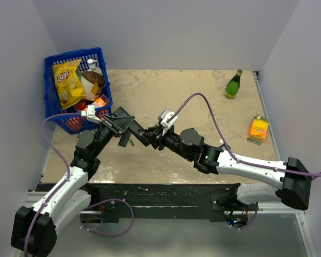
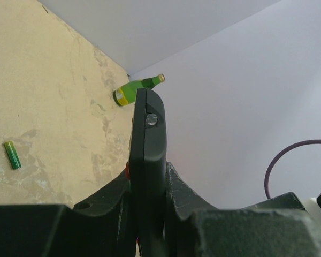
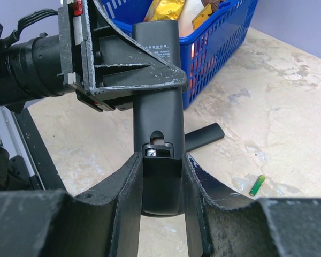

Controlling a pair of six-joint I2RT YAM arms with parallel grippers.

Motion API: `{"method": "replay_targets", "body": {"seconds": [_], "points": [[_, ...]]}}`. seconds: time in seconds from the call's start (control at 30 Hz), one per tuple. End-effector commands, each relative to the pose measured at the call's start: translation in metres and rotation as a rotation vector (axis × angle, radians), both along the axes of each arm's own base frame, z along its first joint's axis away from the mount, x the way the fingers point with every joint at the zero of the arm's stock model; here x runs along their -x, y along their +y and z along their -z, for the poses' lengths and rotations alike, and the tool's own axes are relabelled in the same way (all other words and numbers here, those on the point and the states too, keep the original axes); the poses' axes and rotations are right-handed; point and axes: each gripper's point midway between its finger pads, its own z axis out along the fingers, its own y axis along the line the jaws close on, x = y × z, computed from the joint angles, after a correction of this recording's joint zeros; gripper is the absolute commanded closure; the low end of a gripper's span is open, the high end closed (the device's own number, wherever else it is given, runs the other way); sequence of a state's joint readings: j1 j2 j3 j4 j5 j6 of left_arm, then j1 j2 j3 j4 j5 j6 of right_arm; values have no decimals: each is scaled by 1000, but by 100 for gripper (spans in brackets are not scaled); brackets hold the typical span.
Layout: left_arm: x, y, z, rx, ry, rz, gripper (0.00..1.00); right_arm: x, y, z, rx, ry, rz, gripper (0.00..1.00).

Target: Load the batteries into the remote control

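On a mottled beige bench [image 1: 192,96], left tool [image 2: 147,187] and right tool [image 3: 160,184] both clamp the slim matte-black remote control [image 3: 159,110].

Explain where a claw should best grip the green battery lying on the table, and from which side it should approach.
Take the battery across its middle, coming straight down from above, with the claw closing on its two long sides. It is a thin cylinder lying flat on the table, so a sideways approach would probably just roll it away.
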State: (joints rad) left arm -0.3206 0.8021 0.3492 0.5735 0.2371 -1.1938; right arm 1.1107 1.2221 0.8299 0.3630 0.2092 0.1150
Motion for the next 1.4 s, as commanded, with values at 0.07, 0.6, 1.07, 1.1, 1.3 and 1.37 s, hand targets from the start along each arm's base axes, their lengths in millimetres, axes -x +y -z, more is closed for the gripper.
{"method": "replay_targets", "body": {"seconds": [0.07,0.6,1.07,1.1,1.3,1.37], "points": [[10,-1,-32,100,-58,39,100,3,1,1,3,-48,-25,100],[12,3,-40,185,-26,27,100,6,-2,4,-27,-53,-27,100],[12,7,-40,210,-6,0,100,19,2,-5,-88,-71,-43,100],[12,7,-40,211,-6,-1,100,19,2,-7,-94,-75,-42,100],[13,6,-40,222,7,6,100,16,0,-4,-81,-88,-23,100],[13,6,-39,223,11,6,100,13,-6,-4,-75,-100,3,100]]}}
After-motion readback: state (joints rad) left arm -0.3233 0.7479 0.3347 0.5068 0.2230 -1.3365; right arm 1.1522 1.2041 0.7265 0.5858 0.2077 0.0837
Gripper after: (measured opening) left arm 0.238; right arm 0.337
